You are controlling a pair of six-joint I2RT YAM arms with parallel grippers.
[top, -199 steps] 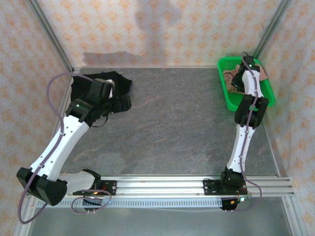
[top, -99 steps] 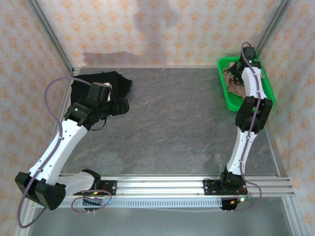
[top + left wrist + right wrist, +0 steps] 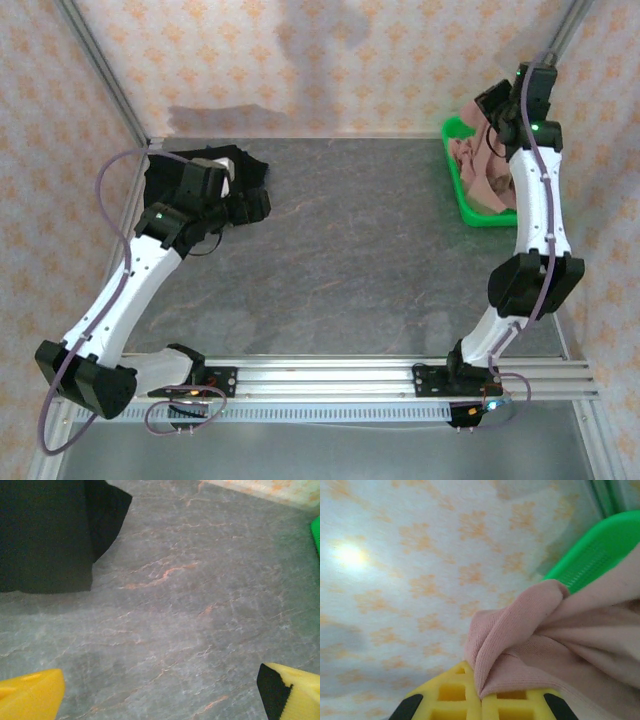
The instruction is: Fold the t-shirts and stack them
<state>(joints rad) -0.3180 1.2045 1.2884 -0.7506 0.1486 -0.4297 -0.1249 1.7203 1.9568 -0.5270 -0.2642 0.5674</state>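
Top external: pink t-shirt (image 3: 480, 175), long axis vertical, below right gripper (image 3: 495, 127).

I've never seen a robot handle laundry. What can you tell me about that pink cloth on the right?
The pink t-shirt is soft, dusty salmon knit, bunched and creased. The right gripper is shut on a fold, holding it raised, its lower part draping into the green basket at the far right corner of the table.
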